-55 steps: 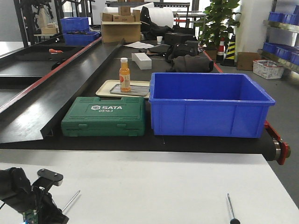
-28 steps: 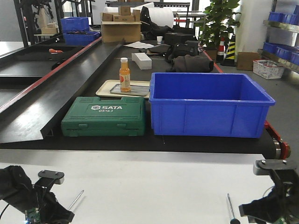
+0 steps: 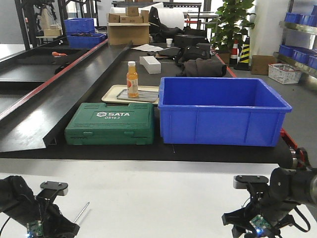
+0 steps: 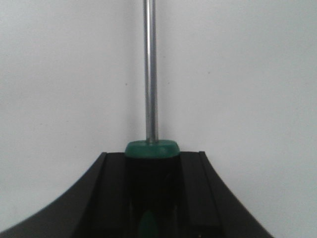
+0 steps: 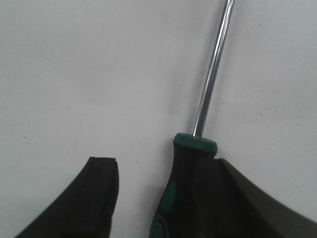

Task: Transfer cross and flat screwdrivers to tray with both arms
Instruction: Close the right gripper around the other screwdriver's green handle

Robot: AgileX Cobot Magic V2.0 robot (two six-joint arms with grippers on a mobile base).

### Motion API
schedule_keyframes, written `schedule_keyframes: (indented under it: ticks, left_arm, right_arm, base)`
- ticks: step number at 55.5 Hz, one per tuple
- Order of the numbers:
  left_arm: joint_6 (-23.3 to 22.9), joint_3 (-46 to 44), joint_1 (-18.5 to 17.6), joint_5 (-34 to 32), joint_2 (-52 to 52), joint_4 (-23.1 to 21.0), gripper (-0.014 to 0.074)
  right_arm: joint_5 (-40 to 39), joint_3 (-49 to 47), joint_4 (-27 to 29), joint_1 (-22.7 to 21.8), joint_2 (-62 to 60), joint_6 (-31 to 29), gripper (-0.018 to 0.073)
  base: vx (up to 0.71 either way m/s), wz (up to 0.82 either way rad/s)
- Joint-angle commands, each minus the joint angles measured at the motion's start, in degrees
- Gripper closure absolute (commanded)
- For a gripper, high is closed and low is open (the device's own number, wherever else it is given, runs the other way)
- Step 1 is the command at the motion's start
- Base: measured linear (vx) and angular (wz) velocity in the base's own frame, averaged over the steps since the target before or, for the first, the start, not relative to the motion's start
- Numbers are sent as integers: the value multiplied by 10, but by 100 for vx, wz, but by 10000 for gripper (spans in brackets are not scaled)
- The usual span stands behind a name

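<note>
In the left wrist view, my left gripper [image 4: 151, 156] is shut on the black handle of a screwdriver [image 4: 149, 74] with a green collar. Its steel shaft points away over the white table; in the front view that shaft [image 3: 81, 211] sticks out of the left gripper [image 3: 67, 228]. My right gripper [image 5: 163, 161] is open around the second screwdriver [image 5: 195, 163]. The handle lies against the right finger [image 5: 237, 198], with a gap to the left one. In the front view the right gripper [image 3: 242, 223] hides this screwdriver. The grey tray [image 3: 143, 95] lies far back on the conveyor.
Beyond the white table [image 3: 158, 193] runs a black conveyor carrying a green SATA tool case [image 3: 111, 123] and a deep blue bin [image 3: 221, 110]. An orange bottle [image 3: 132, 79] stands on a beige tray [image 3: 113, 92] under the grey one. A red roller end [image 3: 299, 158] juts at the right.
My right arm came in from the lower right and moved left over the right screwdriver, now straddling its handle. The left gripper and its screwdriver barely moved.
</note>
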Motion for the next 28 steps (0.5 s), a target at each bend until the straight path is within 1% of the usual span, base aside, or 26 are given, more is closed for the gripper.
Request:
schedule_keyframes:
  ticks: [1,12,18,28]
  left_arm:
    - [-11,-2,-3,39,-15,-19,602]
    - [-11,-2,-3,41,-15,-20,602]
    - [-11,-2,-3,40,-15,-20,602]
    - [-11,-2,-3,36,-15,-20,602]
  right_arm:
    - [4,-40,-23,-1,-5,23,127]
    - [42,-70,-77,-1,10,88,127]
    - [36,-70,-80,0,13,91,127]
    - [49,-70,-80,0,31,91,128]
  base:
    - [0,0]
    - [0,0]
    - [0,0]
    - [0,0]
